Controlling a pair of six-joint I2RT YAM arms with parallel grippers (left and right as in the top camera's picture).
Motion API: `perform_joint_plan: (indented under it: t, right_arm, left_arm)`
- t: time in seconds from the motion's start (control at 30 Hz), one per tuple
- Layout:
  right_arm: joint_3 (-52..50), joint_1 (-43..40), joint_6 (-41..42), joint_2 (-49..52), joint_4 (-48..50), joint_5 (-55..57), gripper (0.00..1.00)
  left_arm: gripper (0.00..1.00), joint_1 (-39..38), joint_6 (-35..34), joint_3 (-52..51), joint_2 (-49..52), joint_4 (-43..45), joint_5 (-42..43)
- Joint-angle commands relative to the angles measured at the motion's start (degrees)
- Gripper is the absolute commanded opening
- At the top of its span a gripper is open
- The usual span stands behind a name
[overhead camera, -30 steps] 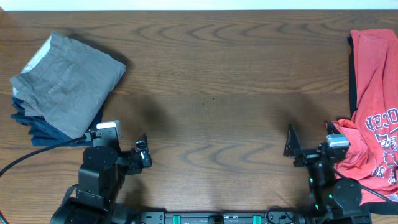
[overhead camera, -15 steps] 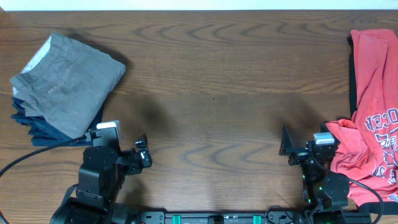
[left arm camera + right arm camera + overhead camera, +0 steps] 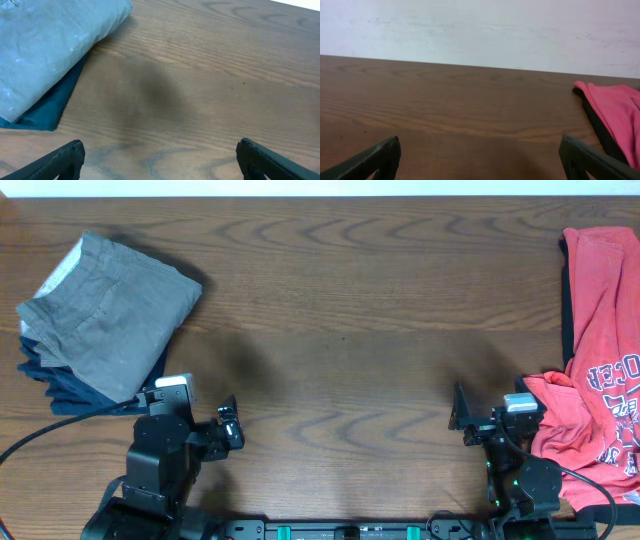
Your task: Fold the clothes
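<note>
The counter [image 3: 340,330] is carrying two lots of clothing. The bigger one, the red shirt [image 3: 600,380], is lying crumpled and unfolded just to the right of the right gripper [image 3: 460,412], stretching from beside it toward the far edge. Compared with a second ago, the right gripper is sitting a little further left and closer to the table, drawn off the shirt's edge, and over the last half second it is no longer shifting. Its jaws are standing wide with nothing between them, and its wrist view is showing bare wood ahead and a strip of red at the far right. The grey garment [image 3: 105,310] is resting folded on a dark blue garment [image 3: 70,385], ahead and to the left of the left gripper [image 3: 232,430], which is not moving at all and is also gaping wide and empty. Judging by this, the stack is looking finished, the shirt is waiting as the next piece, and the right arm seems to be pausing before reaching for it.
</note>
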Motion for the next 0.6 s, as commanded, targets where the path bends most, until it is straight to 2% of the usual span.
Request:
perform_joint_plan:
  t: [0.0, 0.4, 0.57]
  right_arm:
    - [-0.1, -0.7, -1.1, -0.4, -0.3, -0.5, 0.99]
    - [-0.1, -0.7, -1.1, -0.4, -0.3, -0.5, 0.99]
    - [-0.1, -0.7, -1.1, -0.4, -0.3, -0.5, 0.99]
  left_arm:
    - [0.98, -0.3, 1.0, -0.2, -0.2, 0.0, -0.7]
    - [0.98, -0.3, 1.0, -0.2, -0.2, 0.0, -0.7]
    - [0.98, 2.3, 1.2, -0.2, -0.7, -5.5, -0.8]
